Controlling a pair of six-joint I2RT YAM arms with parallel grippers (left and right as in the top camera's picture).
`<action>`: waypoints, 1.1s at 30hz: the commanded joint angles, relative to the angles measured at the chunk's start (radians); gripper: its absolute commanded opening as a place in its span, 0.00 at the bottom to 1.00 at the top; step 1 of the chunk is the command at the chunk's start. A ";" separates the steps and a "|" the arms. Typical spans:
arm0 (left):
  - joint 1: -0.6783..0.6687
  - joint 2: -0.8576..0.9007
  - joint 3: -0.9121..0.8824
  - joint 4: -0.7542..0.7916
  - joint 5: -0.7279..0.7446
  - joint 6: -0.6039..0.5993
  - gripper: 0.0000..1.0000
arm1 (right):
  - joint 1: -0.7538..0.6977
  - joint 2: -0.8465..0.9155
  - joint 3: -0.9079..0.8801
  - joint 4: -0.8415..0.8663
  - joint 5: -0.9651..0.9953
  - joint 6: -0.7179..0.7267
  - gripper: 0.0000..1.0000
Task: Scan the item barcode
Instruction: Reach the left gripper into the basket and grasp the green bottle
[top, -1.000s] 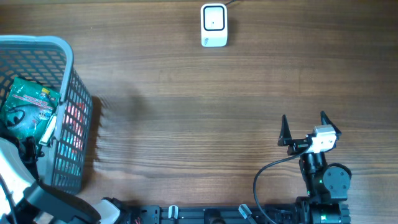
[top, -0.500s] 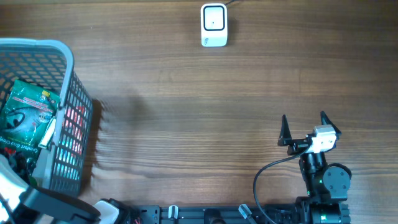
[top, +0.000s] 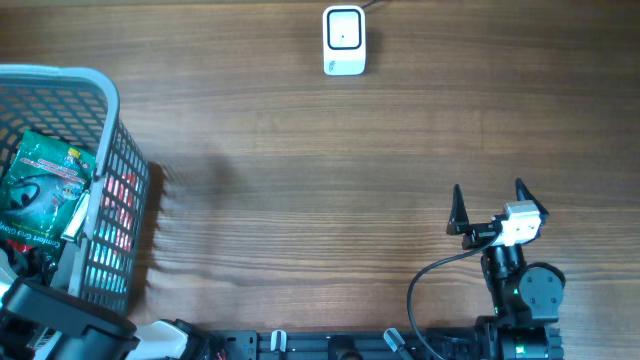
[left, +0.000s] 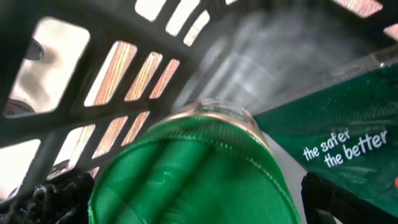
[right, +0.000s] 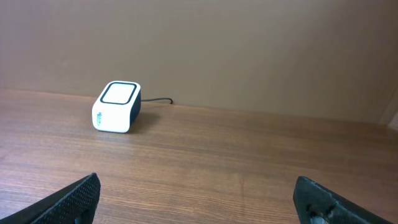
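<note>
The left arm (top: 70, 325) has slid toward the near-left corner, its left gripper (left: 199, 199) spread astride a green-topped container (left: 193, 168) in the basket (top: 112, 110) at left, so the pick looks in hand, calling next for a close, lift and carry to the far scanner (top: 344, 40), while the right gripper (top: 489, 198) sits spread at near right.

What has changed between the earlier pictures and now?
The left arm drew back toward its base; the basket and the green packet shifted slightly with it. No grip or release shows. The right gripper and the scanner stayed put.
</note>
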 joint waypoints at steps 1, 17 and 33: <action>0.010 0.018 -0.012 0.011 -0.047 0.005 0.90 | 0.004 -0.006 -0.001 0.003 0.010 -0.005 1.00; 0.010 0.019 -0.105 0.140 -0.044 0.009 0.59 | 0.004 -0.006 -0.001 0.003 0.010 -0.005 1.00; -0.197 0.013 0.789 -0.404 0.389 0.144 0.59 | 0.004 -0.006 -0.001 0.003 0.010 -0.005 1.00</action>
